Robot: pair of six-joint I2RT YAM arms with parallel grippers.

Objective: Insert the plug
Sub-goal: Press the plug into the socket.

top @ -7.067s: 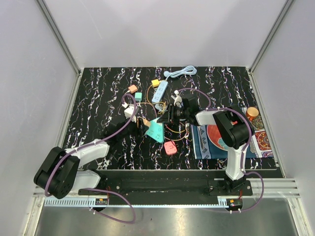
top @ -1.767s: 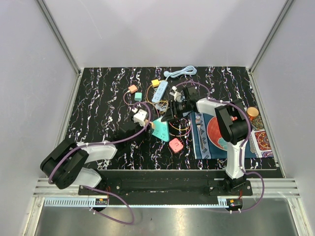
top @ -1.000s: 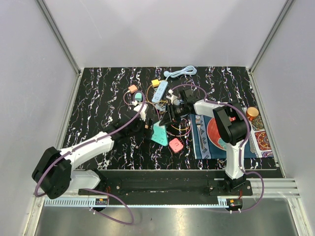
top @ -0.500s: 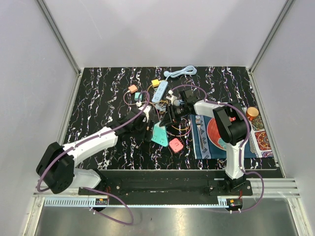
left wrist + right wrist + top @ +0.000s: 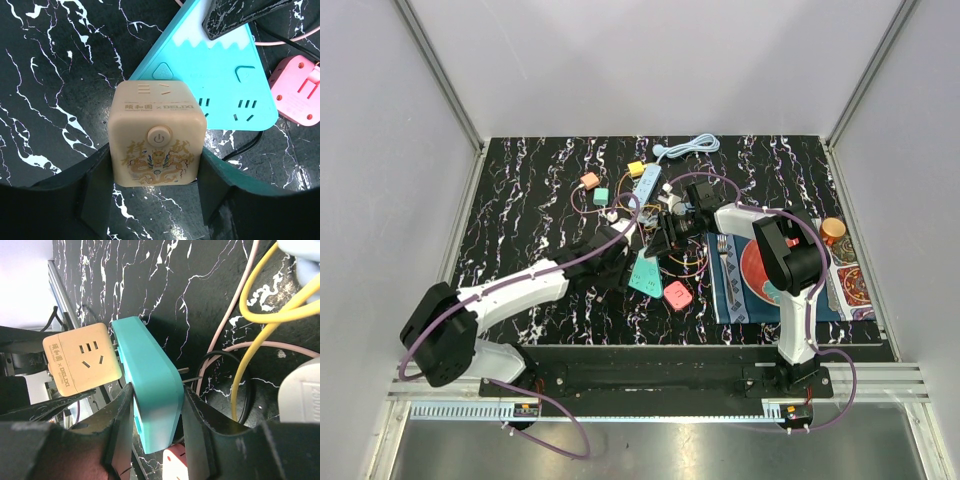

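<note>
— Where's the plug?
— Mid-counter. Nearest the front edge lies a pink socket block. Just behind it the left gripper is clamped on the beige cube plug, right beside the teal power strip.
— And the right gripper?
— Closed across that strip's width. A blue power strip lies toward the far edge

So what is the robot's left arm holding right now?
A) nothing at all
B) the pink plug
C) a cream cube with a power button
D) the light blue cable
C: in the left wrist view the left gripper is closed on both sides of the cream cube, right by the teal power strip.
</note>
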